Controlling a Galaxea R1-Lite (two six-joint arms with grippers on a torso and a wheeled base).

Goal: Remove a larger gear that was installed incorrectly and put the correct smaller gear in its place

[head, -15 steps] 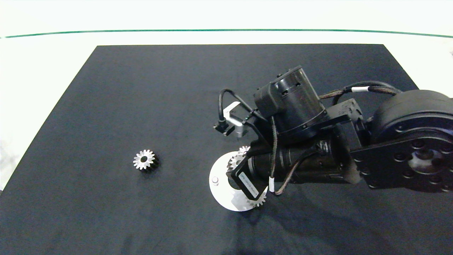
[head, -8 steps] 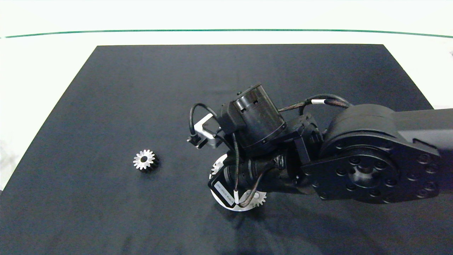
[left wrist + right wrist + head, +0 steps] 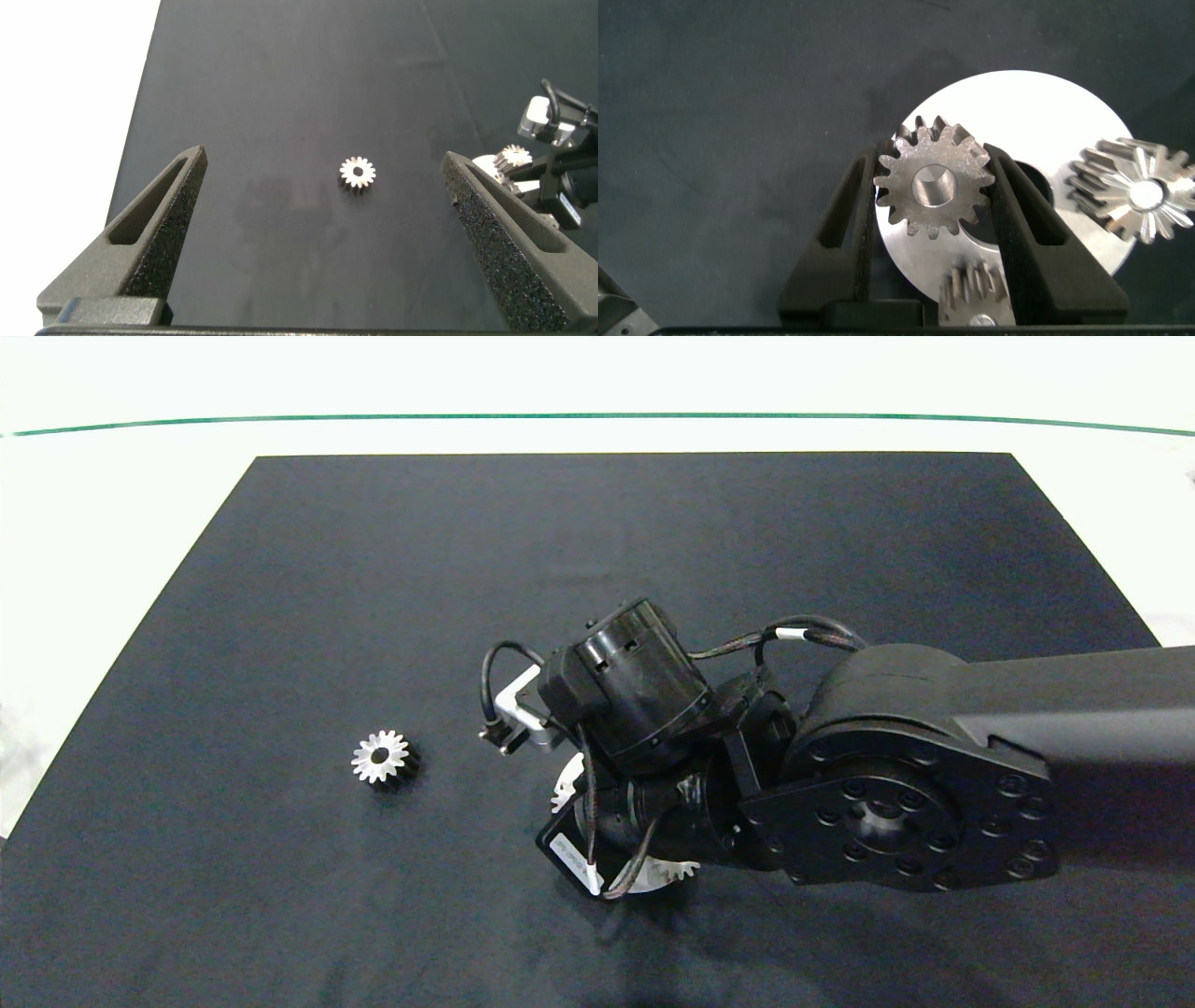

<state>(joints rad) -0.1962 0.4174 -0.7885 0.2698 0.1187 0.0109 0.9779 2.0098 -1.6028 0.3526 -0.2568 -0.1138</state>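
A: Across the lower right of the head frame, the right arm (image 3: 896,784) is covering most of the white disc (image 3: 567,782). Black mat (image 3: 597,569) is under everything.

B: Right gripper (image 3: 938,201)?

A: Narrow. Wrist frame is showing both fingers (image 3: 848,215) flanking the smaller gear (image 3: 934,189), pads at its teeth, gear held above the disc, not yet on its peg. Looks clamped on it. Two other gears are sitting on the disc, one right (image 3: 1134,191), one at the frame's bottom (image 3: 974,291).

B: Lowering direction?

A: Peg axis is pointing at the camera, so I'm judging a straight lowering on.

B: Removed gear?

A: The larger gear (image 3: 382,758) is lying flat, lower left of centre, well apart. Left gripper (image 3: 327,210) is hanging wide and empty, nearer to it.
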